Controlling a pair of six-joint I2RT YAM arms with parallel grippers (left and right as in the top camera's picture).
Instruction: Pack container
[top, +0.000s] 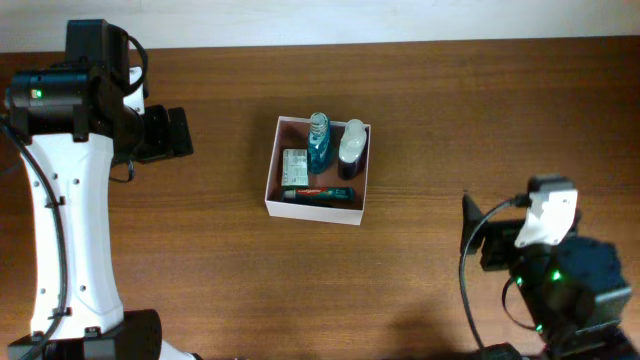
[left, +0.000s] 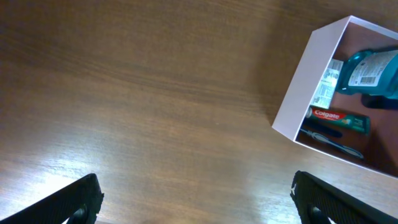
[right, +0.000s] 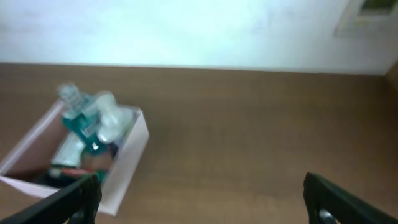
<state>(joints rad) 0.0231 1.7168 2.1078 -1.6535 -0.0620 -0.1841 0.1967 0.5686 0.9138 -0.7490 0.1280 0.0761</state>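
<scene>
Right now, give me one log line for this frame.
container: on table, holds blue bottle, white bottle, toothpaste | left gripper: open, empty | right gripper: open, empty

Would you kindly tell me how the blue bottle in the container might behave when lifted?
The bottle looks like smooth, clear plastic, so probably rigid but slippery. It appears full of blue liquid, so likely heavy for its size. Its tall body may tip if bumped.
</scene>
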